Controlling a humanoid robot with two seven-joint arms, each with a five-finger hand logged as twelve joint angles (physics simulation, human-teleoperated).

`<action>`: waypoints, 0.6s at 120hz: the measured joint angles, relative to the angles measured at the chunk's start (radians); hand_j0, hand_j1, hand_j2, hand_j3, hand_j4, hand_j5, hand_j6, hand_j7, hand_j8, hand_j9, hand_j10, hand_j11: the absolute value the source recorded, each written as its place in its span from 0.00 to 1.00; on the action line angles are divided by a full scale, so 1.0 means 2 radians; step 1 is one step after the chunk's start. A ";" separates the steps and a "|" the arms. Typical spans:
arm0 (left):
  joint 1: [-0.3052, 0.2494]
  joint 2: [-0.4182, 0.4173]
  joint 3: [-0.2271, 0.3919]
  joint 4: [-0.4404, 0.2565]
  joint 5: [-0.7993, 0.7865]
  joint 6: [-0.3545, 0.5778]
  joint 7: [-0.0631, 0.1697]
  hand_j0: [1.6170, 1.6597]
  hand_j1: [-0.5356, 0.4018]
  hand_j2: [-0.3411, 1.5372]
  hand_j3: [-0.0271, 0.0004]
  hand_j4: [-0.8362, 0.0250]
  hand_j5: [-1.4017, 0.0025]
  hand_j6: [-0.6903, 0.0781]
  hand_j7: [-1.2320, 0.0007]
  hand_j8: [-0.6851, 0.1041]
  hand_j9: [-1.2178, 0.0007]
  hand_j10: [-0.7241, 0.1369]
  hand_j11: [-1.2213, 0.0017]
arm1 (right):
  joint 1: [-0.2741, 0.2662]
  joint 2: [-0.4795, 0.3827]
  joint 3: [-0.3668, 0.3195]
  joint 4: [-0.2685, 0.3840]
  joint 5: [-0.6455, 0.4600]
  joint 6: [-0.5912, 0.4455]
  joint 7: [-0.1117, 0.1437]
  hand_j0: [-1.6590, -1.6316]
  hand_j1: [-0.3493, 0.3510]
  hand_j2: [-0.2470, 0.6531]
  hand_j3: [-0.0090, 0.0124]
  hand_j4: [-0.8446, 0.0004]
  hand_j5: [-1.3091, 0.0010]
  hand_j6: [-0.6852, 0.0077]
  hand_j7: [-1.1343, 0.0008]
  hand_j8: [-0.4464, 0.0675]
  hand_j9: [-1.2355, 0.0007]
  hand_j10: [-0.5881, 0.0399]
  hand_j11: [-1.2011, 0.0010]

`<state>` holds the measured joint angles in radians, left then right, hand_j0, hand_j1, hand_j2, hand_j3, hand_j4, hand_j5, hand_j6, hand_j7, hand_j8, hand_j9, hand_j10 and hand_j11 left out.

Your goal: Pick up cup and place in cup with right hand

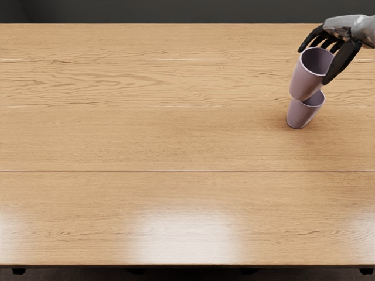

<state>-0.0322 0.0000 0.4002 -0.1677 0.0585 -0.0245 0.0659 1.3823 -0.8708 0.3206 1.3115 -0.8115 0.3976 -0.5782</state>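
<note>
Fingers [311,37] of the black-and-grey right hand [343,30] are curved over the far, left side of the rim of a tapered mauve cup [304,79], and its black thumb [343,62] is laid down the cup's right side. The hand is partly closed, and the raised cup is held between fingers and thumb. The grey wrist is brought in from the right edge, beyond and to the right of a second tapered mauve cup [300,116], which is stood on the table. The held cup is tilted, its mouth turned up and its base brought to the standing cup's mouth, over the left part of the rim. Whether the base is touching or inside cannot be told.

The standing cup is supported by a light brown wooden tabletop [146,140], marked with wavy grain and by thin seams run from side to side. Nearer than that cup and well to its left, a whitish glare is thrown on the wood. Beyond the standing cup, past the table's far edge, a dark grey background [146,10] is seen.
</note>
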 joint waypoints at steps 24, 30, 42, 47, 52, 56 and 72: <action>0.000 0.000 0.000 0.000 0.000 0.000 0.000 0.96 0.94 0.18 0.98 0.97 1.00 0.90 1.00 0.87 1.00 0.84 1.00 | -0.001 -0.011 -0.002 -0.011 0.000 0.000 0.000 0.03 0.64 0.34 0.46 0.52 0.58 0.49 0.52 0.21 0.55 0.29 0.54; 0.000 0.000 0.000 0.000 0.000 0.000 0.000 0.96 0.94 0.18 0.98 0.97 1.00 0.90 1.00 0.87 1.00 0.84 1.00 | -0.001 -0.012 -0.003 -0.014 0.000 0.000 0.000 0.03 0.64 0.34 0.46 0.52 0.58 0.49 0.52 0.22 0.55 0.29 0.54; 0.000 0.000 0.000 0.000 0.000 0.000 0.000 0.96 0.94 0.18 0.98 0.97 1.00 0.90 1.00 0.87 1.00 0.84 1.00 | -0.003 -0.012 -0.004 -0.018 0.000 0.000 0.000 0.03 0.64 0.34 0.46 0.52 0.58 0.49 0.52 0.22 0.55 0.30 0.54; 0.000 0.000 0.000 0.000 0.000 0.000 0.000 0.96 0.94 0.18 0.98 0.97 1.00 0.90 1.00 0.87 1.00 0.84 1.00 | -0.003 -0.011 -0.005 -0.022 0.000 -0.001 0.001 0.04 0.64 0.34 0.45 0.52 0.58 0.49 0.52 0.22 0.55 0.30 0.53; 0.000 0.000 0.000 0.000 0.000 0.000 0.000 0.96 0.94 0.18 0.98 0.97 1.00 0.90 1.00 0.87 1.00 0.84 1.00 | -0.004 -0.008 -0.005 -0.029 0.000 -0.001 0.001 0.04 0.64 0.34 0.44 0.52 0.58 0.49 0.52 0.22 0.55 0.30 0.54; 0.000 0.000 0.000 0.000 0.000 0.000 0.000 0.96 0.94 0.18 0.98 0.97 1.00 0.90 1.00 0.87 1.00 0.84 1.00 | -0.004 -0.005 -0.006 -0.035 0.000 -0.001 0.001 0.04 0.64 0.34 0.44 0.52 0.58 0.49 0.52 0.22 0.55 0.30 0.54; 0.000 0.000 0.000 0.000 0.000 0.000 0.000 0.96 0.94 0.18 0.98 0.97 1.00 0.90 1.00 0.87 1.00 0.84 1.00 | -0.004 0.007 -0.007 -0.058 -0.001 -0.001 0.001 0.03 0.64 0.34 0.45 0.52 0.58 0.50 0.52 0.23 0.55 0.29 0.54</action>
<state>-0.0322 0.0000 0.4001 -0.1678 0.0587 -0.0245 0.0659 1.3746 -0.8566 0.3071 1.1946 -0.8143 0.3952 -0.5755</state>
